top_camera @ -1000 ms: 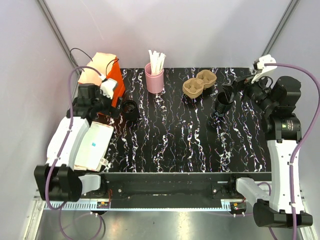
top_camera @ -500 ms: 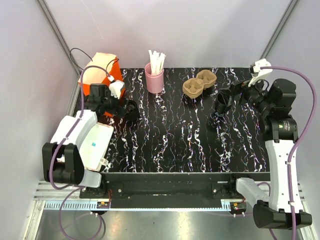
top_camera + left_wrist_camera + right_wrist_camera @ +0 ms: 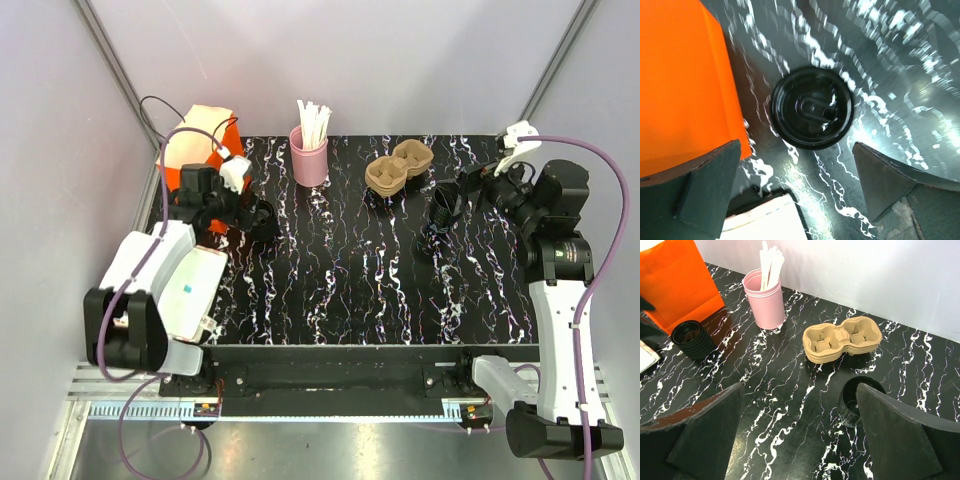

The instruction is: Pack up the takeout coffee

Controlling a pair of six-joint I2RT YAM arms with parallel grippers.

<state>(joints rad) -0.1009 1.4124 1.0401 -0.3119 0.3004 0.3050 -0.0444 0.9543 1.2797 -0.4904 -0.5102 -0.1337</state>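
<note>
A small stack of black cup lids stands just right of the orange paper bag. In the left wrist view its top lid shows a sip hole, and the bag's wall is on the left. My left gripper is open and empty, and the stack sits just beyond its fingertips. My right gripper is open and empty at the far right. From there the stack and the bag show far off.
A pink cup of white sticks and a cardboard cup carrier stand at the back. An open black ringed stack sits under my right gripper. A white flat package lies at the left edge.
My left gripper has moved slightly right and down, still beside the bag. My right gripper has shifted slightly left over the black stack.
</note>
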